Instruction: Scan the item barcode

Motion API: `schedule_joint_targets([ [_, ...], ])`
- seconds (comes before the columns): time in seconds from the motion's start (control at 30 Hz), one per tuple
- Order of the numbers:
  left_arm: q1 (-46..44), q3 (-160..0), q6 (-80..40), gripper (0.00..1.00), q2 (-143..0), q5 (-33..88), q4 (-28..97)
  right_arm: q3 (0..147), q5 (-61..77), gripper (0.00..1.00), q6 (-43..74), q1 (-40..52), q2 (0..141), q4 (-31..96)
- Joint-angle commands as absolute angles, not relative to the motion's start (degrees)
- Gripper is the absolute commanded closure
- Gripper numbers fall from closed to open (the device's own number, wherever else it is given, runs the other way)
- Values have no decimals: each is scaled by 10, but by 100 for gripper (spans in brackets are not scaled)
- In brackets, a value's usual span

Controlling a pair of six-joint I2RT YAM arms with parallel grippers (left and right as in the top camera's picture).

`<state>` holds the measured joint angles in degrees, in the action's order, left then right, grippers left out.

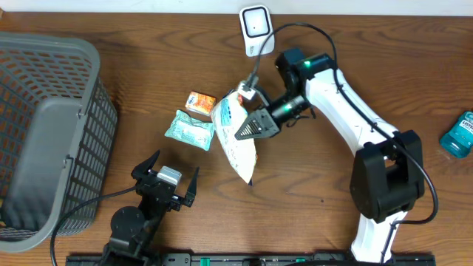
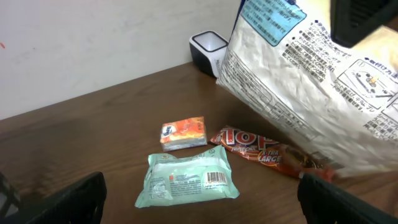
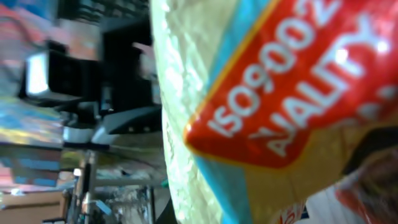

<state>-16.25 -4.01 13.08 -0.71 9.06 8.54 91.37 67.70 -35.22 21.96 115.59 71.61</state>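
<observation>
The snack bag (image 1: pixel 235 137) hangs clear of the table (image 1: pixel 148 44), above its middle and a little toward the far edge; the right gripper (image 1: pixel 250 127) pinches it near its upper part, fingers clenched on the film. It looks light, soft and crinkly, probably slippery, with contents that would crush easily; a thin pinch on a seam or top edge seems the safest hold, since squeezing the belly would buckle the print. It droops and tilts below the grip, so its face may swing when turned; I cannot find its barcode in these views.

The scanner (image 1: pixel 255 26) stands at the far edge, just beyond the bag; the right arm's own cable runs past it and might snag. Under and beside the bag lie a candy bar (image 2: pixel 261 152), an orange box (image 1: pixel 201 102) and a green packet (image 1: pixel 189 129), near enough for the hanging corner to brush them.

The left gripper (image 1: pixel 171 177) rests released, jaws wide, near the front edge; a basket (image 1: pixel 96 125) fills the left edge; a blue bottle (image 1: pixel 458 134) sits at the right edge.
</observation>
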Motion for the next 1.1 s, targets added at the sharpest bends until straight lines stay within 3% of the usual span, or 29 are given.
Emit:
schedule_joint_targets([
  [0.0, -165, -31, 123, 2, -6, 94, 100, 855, 855, 99, -501, 218, 1175, 692],
  [0.17, -165, -31, 123, 2, -6, 94, 100, 794, 895, 99, -569, 219, 1178, 626],
  [0.47, -165, -31, 123, 2, -6, 94, 100, 771, 895, 99, -773, 222, 1178, 621],
  [0.87, -165, -31, 123, 2, -6, 94, 100, 772, 895, 99, -768, 224, 1178, 581],
  [1.07, -165, -31, 123, 2, -6, 94, 100, 776, 895, 99, -618, 210, 1178, 582],
])
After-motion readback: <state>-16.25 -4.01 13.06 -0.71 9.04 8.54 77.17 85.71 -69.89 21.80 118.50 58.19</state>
